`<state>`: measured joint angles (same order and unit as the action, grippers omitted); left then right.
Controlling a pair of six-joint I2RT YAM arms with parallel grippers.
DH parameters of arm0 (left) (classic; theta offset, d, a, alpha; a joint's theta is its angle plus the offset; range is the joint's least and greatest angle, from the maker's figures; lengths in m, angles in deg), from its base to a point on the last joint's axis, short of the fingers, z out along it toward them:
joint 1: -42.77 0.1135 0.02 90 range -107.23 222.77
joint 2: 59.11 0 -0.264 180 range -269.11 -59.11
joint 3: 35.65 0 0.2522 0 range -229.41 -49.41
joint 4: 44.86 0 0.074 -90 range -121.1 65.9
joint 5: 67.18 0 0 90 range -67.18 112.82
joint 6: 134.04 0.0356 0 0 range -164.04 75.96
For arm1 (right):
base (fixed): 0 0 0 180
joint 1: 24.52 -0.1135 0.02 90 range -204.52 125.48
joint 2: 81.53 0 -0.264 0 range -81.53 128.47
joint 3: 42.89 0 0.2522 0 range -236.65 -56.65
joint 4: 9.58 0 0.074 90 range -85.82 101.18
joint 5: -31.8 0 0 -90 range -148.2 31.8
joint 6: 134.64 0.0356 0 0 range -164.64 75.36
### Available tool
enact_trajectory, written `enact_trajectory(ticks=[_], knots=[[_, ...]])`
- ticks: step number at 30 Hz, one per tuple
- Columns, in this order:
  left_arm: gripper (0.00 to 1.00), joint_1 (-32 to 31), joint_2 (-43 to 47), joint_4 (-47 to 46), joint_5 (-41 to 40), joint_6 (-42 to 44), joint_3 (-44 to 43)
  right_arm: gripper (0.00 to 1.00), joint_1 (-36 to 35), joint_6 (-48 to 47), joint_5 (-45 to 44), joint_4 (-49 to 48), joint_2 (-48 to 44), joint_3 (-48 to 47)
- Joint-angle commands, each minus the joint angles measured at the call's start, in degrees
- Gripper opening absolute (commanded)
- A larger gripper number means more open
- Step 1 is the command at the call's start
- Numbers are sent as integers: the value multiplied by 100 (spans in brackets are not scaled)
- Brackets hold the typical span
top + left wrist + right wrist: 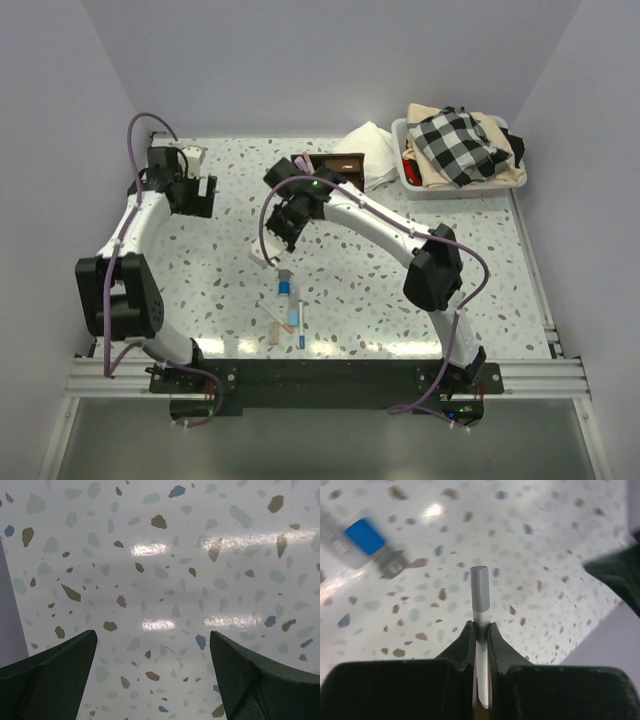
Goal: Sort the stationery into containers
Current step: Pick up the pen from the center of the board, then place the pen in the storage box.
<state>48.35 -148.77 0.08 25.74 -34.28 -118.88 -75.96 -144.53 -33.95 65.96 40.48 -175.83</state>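
Note:
My right gripper [278,238] is shut on a thin white pen with a grey end [480,592]; the pen sticks out past the fingertips [480,628], above the table. Below it, several pens and markers lie loose near the table's front: a white and blue one [285,286], which also shows in the right wrist view [365,542], a pink and blue pair [294,316], and a stubby beige piece [272,331]. The dark brown wooden organizer [338,165] stands at the back, behind my right wrist. My left gripper [200,195] is open and empty [152,640] over bare table at the left.
A white plastic bin [407,180] with checkered cloth [455,145] stands at the back right. A white cloth [370,150] lies next to the organizer. Walls close in the table on the left, back and right.

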Motion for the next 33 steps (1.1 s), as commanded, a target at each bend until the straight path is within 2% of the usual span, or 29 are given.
enact_trajectory(ticks=[1,2,3,4,5,6,7,8,9,12,15,20,25,33], knots=[[100,74,-594,108,-1117,-694,-698,0,344,3103,1106,-1560,-248,-598],[100,83,-691,125,-1214,-816,-838,0,554,3665,1178,-1973,-353,-581],[100,83,-927,160,-1180,-826,-936,0,687,4967,1222,-2890,-363,-546],[100,83,-1043,274,-1049,-809,-1163,0,836,5702,1231,-3422,-371,-511],[100,144,-1140,309,-308,-765,-1278,0,1168,6475,1188,-3984,-372,-475],[100,223,-1228,362,387,-721,-1419,0,1337,7979,1074,-5051,-285,-414],[100,293,-1394,545,1020,-704,-1716,0,1512,8621,934,-5462,-214,-448],[100,390,-1448,556,2279,-660,-1806,0,1766,9115,610,-5936,-126,-518],[100,399,-1466,460,2797,-651,-1885,0,1873,9685,529,-6062,66,-719],[100,338,-1309,-301,3828,-931,-1772,0,2111,10181,134,-6738,173,-617],[100,163,-1141,-962,4023,-1161,-1622,0,2243,10550,-139,-7442,156,-204],[100,-22,-1395,-1009,4673,-1265,-2174,0,2402,11263,-61,-7943,366,25],[98,-215,-1501,-772,4332,-1004,-2474,0,2437,11721,-17,-8331,411,517],[93,-260,-1545,-552,4006,-660,-2492,0,2481,11414,88,-8876,340,1300]])
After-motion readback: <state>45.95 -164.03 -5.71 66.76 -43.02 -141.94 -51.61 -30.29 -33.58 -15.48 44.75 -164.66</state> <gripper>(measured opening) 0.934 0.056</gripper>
